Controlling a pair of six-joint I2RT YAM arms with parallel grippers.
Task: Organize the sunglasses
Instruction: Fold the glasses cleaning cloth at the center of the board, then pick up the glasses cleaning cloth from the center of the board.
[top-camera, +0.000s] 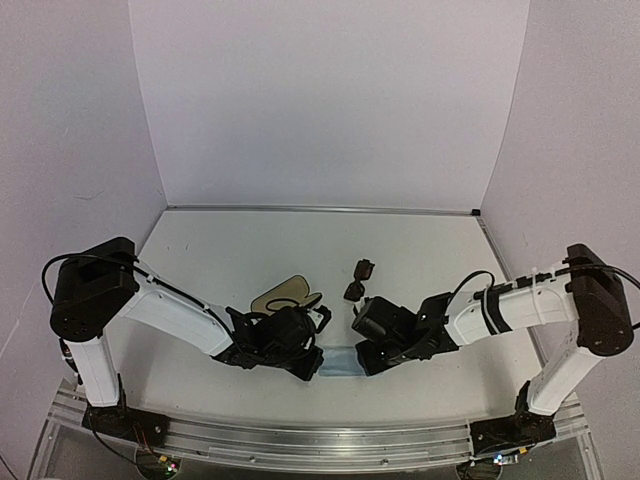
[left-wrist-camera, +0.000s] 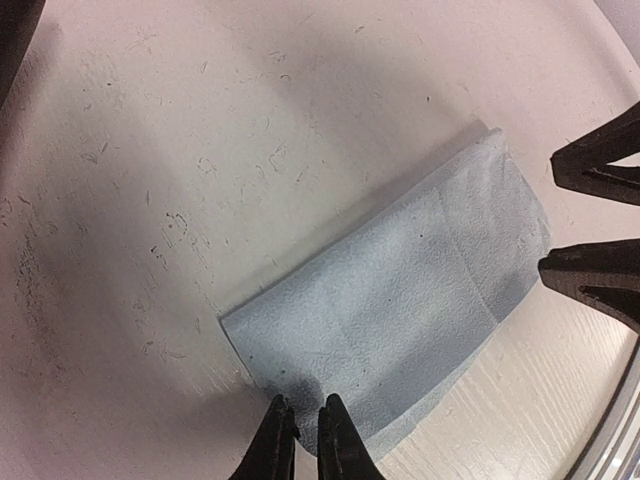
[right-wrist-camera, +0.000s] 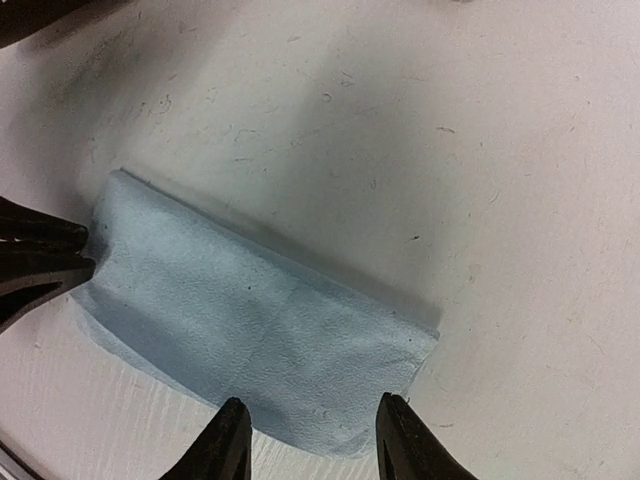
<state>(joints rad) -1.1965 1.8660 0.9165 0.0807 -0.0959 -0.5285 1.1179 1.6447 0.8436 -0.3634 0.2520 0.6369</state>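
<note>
The sunglasses (top-camera: 355, 290), a small dark folded pair, lie on the table behind the two grippers and appear only in the top view. Neither gripper touches them. A light blue cloth (top-camera: 340, 362) lies folded between the grippers. My left gripper (left-wrist-camera: 305, 438) is shut on the near left edge of the cloth (left-wrist-camera: 400, 300), its two fingers almost together. My right gripper (right-wrist-camera: 312, 438) stands open, with one fingertip on either side of the right end of the cloth (right-wrist-camera: 260, 330). Its fingers (left-wrist-camera: 600, 170) also show at the right edge of the left wrist view.
An open glasses case (top-camera: 280, 297) with tan lining lies just behind the left wrist, partly covered by the arm. White walls close the table on three sides. A metal rail (top-camera: 320, 435) runs along the near edge.
</note>
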